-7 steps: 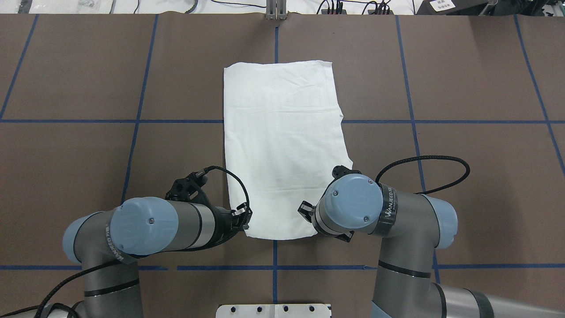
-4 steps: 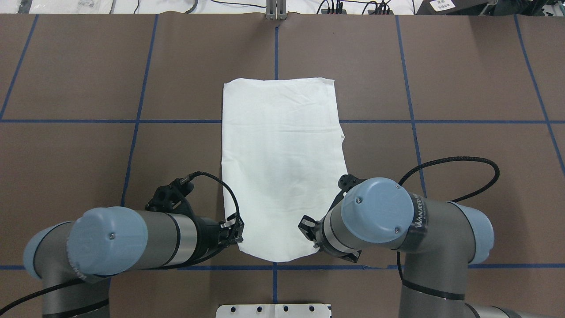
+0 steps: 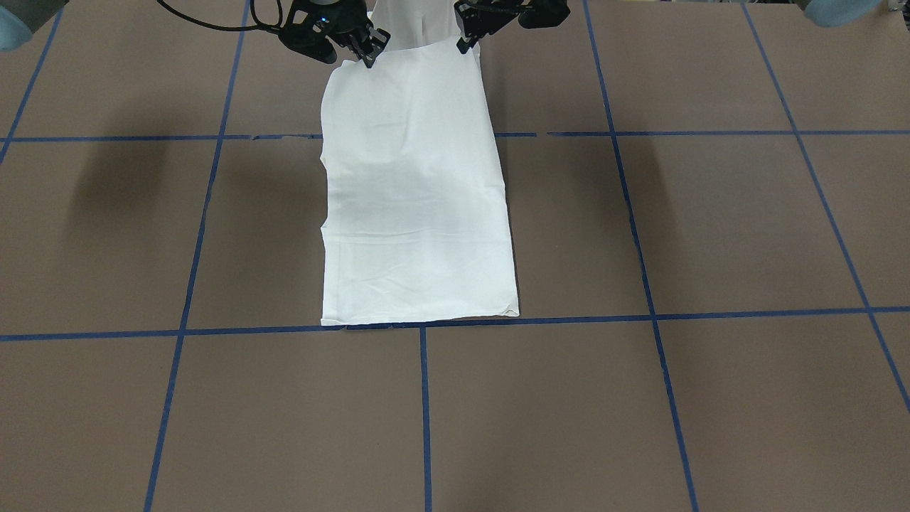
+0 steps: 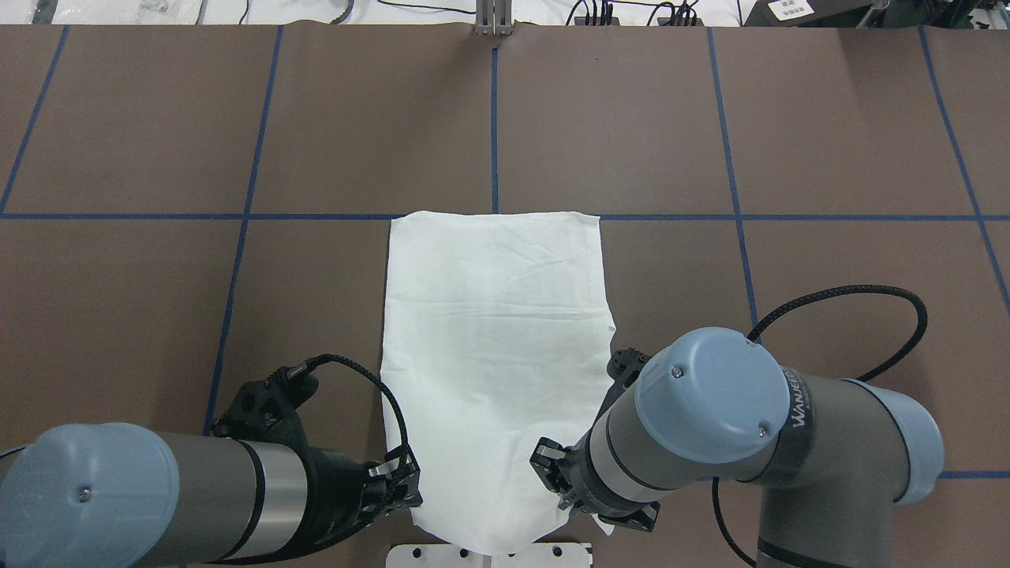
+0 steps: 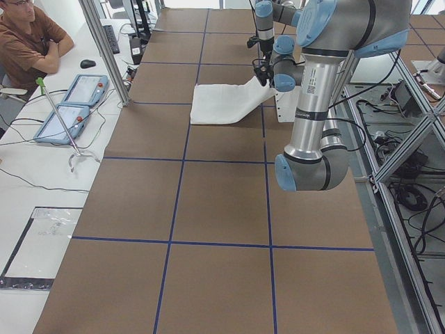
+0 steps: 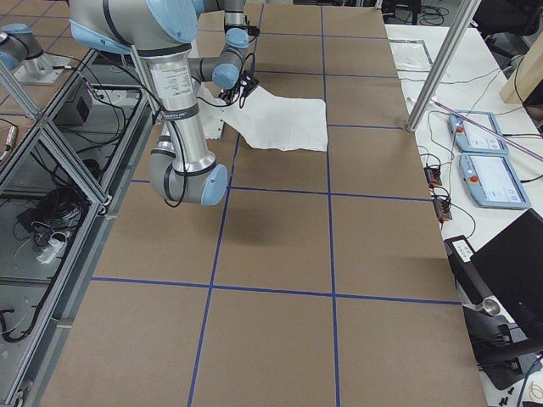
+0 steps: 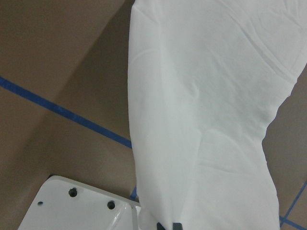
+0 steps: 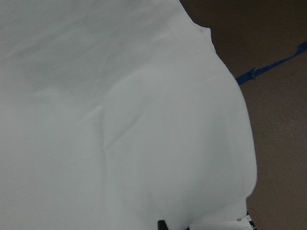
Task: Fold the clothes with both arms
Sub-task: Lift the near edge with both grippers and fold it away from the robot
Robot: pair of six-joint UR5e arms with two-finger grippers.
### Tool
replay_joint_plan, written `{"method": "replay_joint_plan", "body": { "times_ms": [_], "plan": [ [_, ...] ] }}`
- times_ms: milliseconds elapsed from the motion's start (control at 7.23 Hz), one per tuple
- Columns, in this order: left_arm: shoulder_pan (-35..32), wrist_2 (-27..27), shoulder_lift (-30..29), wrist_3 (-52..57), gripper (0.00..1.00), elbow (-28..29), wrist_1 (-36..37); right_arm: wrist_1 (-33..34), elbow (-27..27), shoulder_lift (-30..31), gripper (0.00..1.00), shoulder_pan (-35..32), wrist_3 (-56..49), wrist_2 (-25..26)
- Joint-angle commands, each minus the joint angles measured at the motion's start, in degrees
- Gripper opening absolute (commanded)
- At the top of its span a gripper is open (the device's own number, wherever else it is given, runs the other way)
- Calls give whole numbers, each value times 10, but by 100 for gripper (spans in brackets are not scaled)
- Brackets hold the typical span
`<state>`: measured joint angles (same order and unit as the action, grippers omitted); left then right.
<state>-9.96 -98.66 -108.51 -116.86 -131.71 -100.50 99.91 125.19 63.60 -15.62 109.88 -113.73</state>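
T-shirt [image 4: 493,371]: we see it white and folded into a long, narrow panel with no sleeve showing. Its far hem lies flat on the table [image 4: 158,315] along a blue tape line [image 4: 316,216]. Its near end is raised off the table and sags in a shallow curve between the left gripper [image 4: 398,489] and the right gripper [image 4: 552,473].
Handling: we judge it light, soft and limp, with no stiffness of its own. It drapes wherever nothing bears it. The stacked layers could slide over one another, so an uneven pull would likely skew the panel.
Where to hold: we think the two near corners are the right places, pinched through all the layers and held well apart, so that the edge between them is taut.
Left gripper: its jaws are clenched on the near left corner of the T-shirt. In the left wrist view the cloth hangs away from them at the bottom edge.
Right gripper: its jaws are clenched on the near right corner, and cloth fills nearly all of its wrist view.
Table: brown and gridded with blue tape, it bears the far part of the T-shirt.
Base plate [image 4: 552,552]: this white plate with holes sits at the robot's edge, below the sagging near edge. We cannot tell whether the cloth touches it.
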Motion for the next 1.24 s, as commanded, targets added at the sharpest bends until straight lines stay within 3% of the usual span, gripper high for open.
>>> {"method": "replay_joint_plan", "body": {
  "times_ms": [0, 277, 553, 830, 1107],
  "plan": [
    [-56, -5, -18, 16, 0, 13, 3, -11, -29, -9, 0, -67, -91, 10],
    [-168, -74, -51, 52, 0, 70, 3, -21, -47, -32, 0, -146, -117, 3],
    [-213, -78, -68, 80, 0, 117, -2, -23, -136, -91, 0, -187, -133, 4],
    [-233, -77, -94, 92, 0, 171, -19, -79, -242, -129, 0, -212, -147, 4],
    [-262, -77, -113, 92, 0, 258, -94, -98, -295, -147, 0, -223, -148, 3]
  ]
}}
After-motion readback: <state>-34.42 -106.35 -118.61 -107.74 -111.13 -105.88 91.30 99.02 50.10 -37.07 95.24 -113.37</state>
